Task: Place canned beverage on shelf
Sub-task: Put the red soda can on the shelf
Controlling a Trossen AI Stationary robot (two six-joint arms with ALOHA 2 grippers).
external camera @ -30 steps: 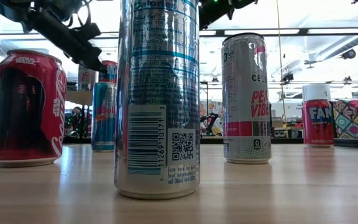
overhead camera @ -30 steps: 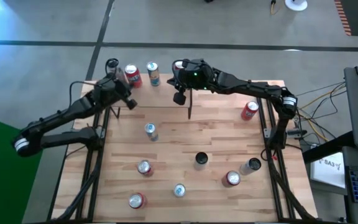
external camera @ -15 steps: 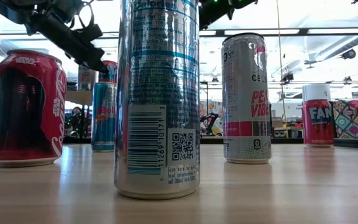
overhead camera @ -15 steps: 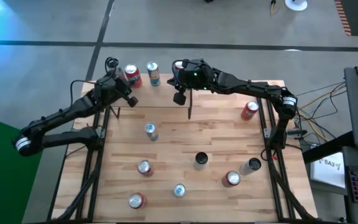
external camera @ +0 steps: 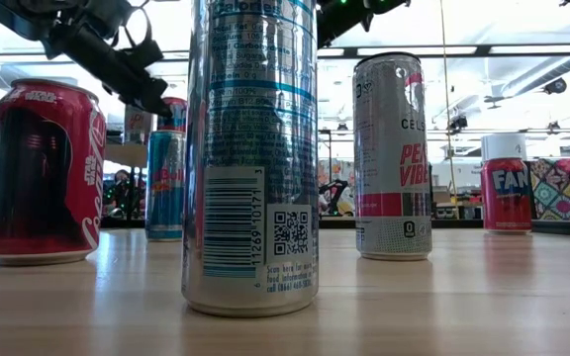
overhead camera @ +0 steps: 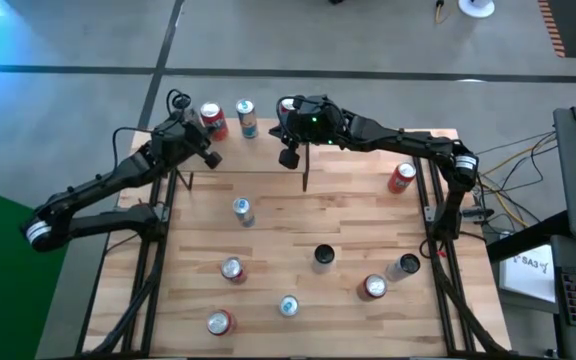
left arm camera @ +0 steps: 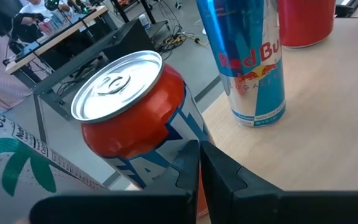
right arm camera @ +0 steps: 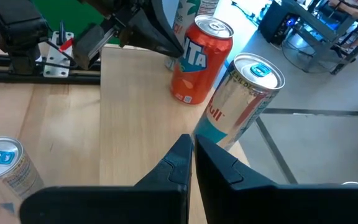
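Hovering shut and empty, my left claw has its tips just beside the Fanta can, which stands upright at the far edge of the shelf; whether I am touching its wall I cannot tell. Beyond the Fanta can, farther along the same board, stands a Red Bull can, also upright. My right claw is likewise closed on nothing and hangs over the shelf with the Red Bull can just ahead of its tips and the Fanta can a little beyond that. So I judge these two cans to be placed, and the step in hand to be getting my left claw away cleanly and going for another. To do that well I should back straight off from the Fanta can without sweeping sideways, since it sits close to the board's edge and a brush from closed fingers could tip it off. More cans wait on the tabletop behind and below my claws; the silver can is nearest my left one. I should open wide before descending, straddle it evenly around the middle, and lift it upright.
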